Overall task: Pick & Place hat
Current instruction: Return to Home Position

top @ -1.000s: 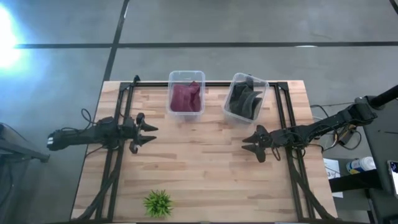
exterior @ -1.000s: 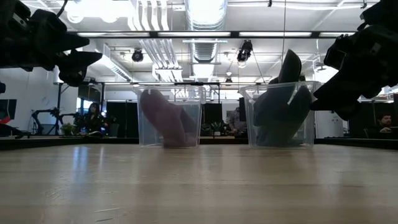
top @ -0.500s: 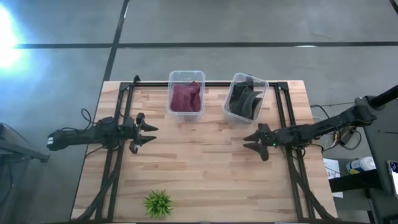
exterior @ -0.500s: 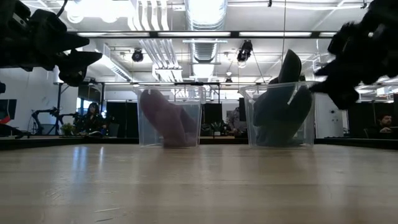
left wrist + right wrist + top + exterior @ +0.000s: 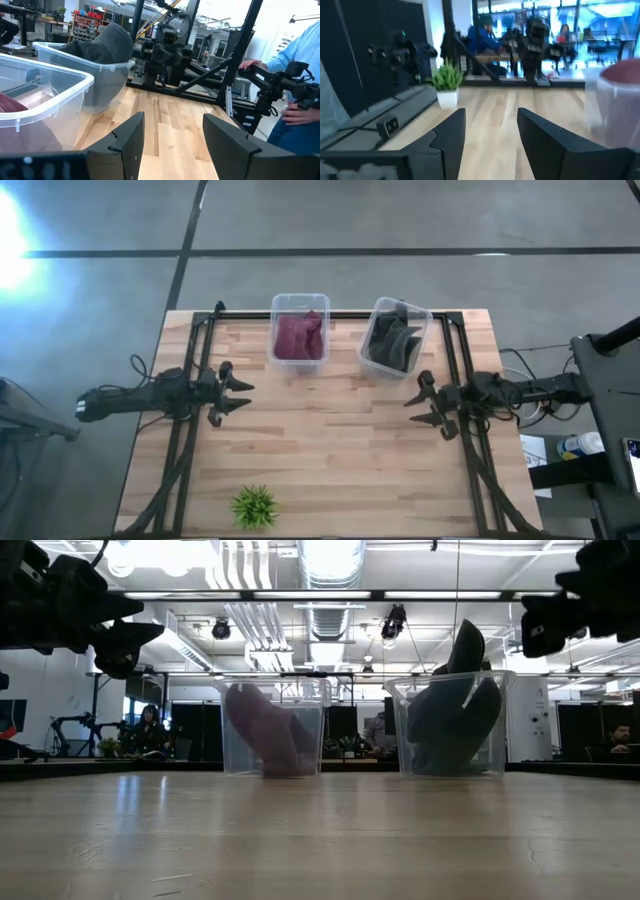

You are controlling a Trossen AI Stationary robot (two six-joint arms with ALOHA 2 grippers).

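Left pincer (image 5: 245, 396) and right pincer (image 5: 415, 409) hover open, empty, above the wooden surface (image 5: 330, 470); a dark red fabric cap (image 5: 299, 336) fills the left clear plastic bin (image 5: 273, 330).

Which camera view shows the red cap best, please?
The high view: the red cap lies uncovered in the left bin. The low view shows it through the bin's wall; each wrist view catches only a part.

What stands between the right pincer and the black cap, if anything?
Only the clear wall of the right bin: the black cap lies inside it. Nothing else shows between that bin and the open right pincer.
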